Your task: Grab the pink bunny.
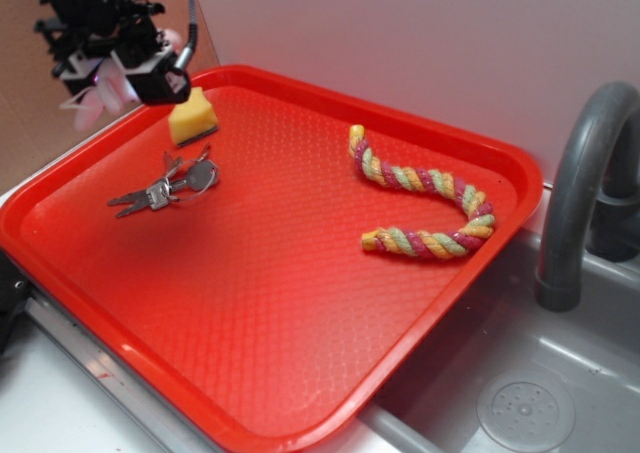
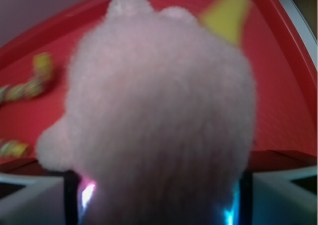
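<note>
**One plush bunny held aloft in the jaws**

One pink bunny [image 2: 159,115] fills nearly the whole wrist view, its fuzzy body sitting between the two jaw walls at the bottom corners, which press against its flanks; the jaws are clamped on it. In the exterior view the pink bunny [image 1: 103,95] shows only as pale pink bits poking out below and beside the gripper [image 1: 112,76], raised clear of the red tray [image 1: 300,313], above the tray's far left corner.

The arm comes in from the upper left of the exterior view, its black wrist and camera block tilted down toward the tray.

In the wrist view two small rounded bumps at the bunny's top point away from the gripper, and a small nub sticks out on its lower left. Its long axis runs outward from the jaws.

Just beside the gripper, toward the tray's middle, sits the yellow sponge wedge [image 1: 192,117]. The bunch of keys [image 1: 165,188] lies near the sponge, closer to the camera. The twisted rope [image 1: 425,208] curls well apart from the sponge, toward the grey faucet [image 1: 585,183].
</note>
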You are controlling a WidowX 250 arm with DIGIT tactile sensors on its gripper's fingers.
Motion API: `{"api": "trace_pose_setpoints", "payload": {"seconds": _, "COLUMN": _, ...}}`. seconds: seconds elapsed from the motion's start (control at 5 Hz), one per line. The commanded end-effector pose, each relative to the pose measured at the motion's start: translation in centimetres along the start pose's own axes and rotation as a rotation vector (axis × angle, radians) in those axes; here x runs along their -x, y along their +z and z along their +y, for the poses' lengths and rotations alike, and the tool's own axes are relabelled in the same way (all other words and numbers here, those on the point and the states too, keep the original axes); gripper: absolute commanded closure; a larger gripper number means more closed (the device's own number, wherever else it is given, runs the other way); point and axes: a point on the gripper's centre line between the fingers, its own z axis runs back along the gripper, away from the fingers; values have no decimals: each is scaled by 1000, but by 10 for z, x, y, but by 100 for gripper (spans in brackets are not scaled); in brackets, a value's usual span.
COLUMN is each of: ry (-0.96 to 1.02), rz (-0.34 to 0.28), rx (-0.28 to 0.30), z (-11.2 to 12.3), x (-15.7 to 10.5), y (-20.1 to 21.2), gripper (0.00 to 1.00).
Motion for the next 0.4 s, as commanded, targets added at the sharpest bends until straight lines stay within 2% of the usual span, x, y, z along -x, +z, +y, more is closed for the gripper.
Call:
{"api": "trace_pose_setpoints", "payload": {"seconds": 0.0, "ry": -515, "rz": -128, "rx": 131, "z": -38, "x": 27, "y": 53, "gripper": 100}}
{"api": "trace_pose_setpoints", "payload": {"seconds": 0.2, "ry": -546, "rz": -149, "rx": 181, "z": -29, "x": 26, "y": 57, "gripper": 100}}
